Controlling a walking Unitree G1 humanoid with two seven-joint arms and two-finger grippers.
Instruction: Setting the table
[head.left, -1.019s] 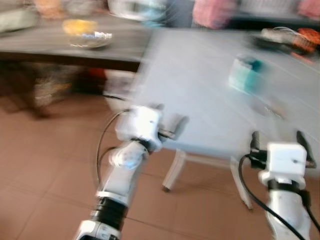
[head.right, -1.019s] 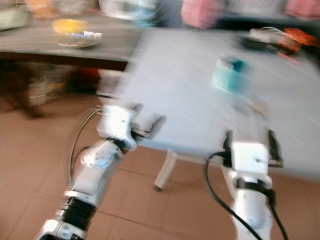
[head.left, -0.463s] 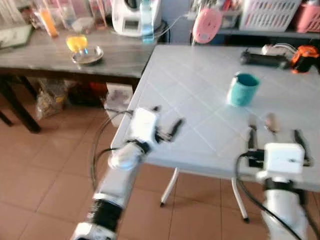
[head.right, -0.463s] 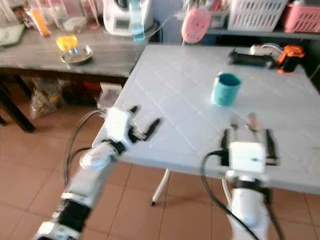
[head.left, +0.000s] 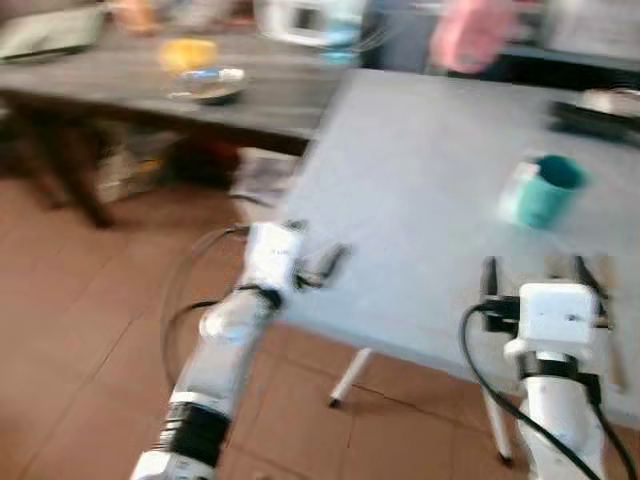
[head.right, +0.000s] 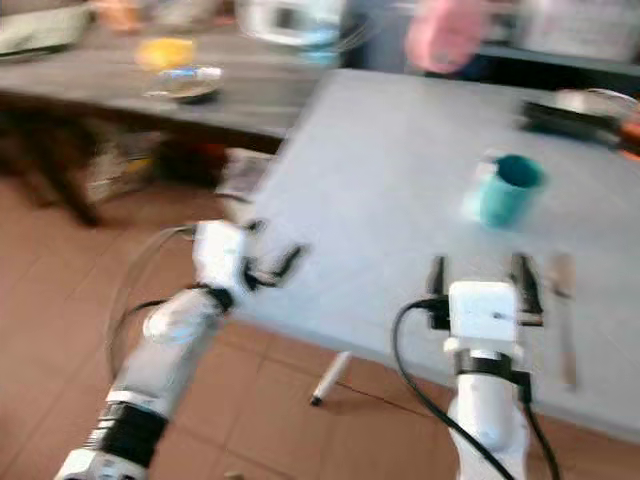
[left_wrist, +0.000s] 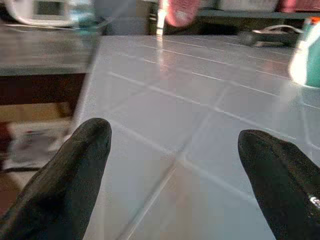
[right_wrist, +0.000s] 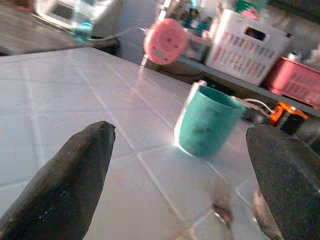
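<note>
A teal cup stands upright on the pale tiled table, well in from the near edge. Cutlery lies on the table just right of my right gripper, which is open and empty over the near edge, a short way before the cup. The right wrist view has the cup straight ahead between the open fingers. My left gripper is open and empty at the table's left front corner. In its wrist view, bare table lies between the fingers, with the cup off to one side.
A dark wooden side table stands to the left, carrying a metal bowl and a white appliance. A black tool lies at the table's far right. A pink object and baskets stand behind. The floor has brown tiles.
The whole picture has shifted right and blurred, so the camera has moved. Both grippers stay open and have moved a short way, still near the table's edge.
</note>
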